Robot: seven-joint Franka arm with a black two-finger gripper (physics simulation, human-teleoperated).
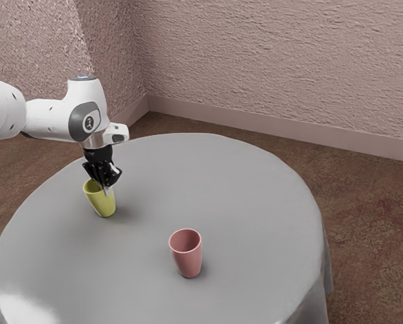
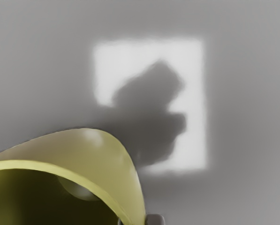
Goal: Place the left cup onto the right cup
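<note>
Toward the table's [image 1: 255, 182] front edge, the pink cup [image 1: 185, 252] stands upright and alone. Farther back, near the edge on the exterior view's left, is the yellow cup [image 1: 101, 201], tilted and well apart from the pink one. The gripper [image 1: 106, 183] comes down on it from above, its fingers pinched on the rim wall. In the wrist view the yellow cup's mouth sits just under the hand.

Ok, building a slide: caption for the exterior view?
Gripper pinching the rim of the tilted yellow cup; pink cup stands apart on the table.
</note>
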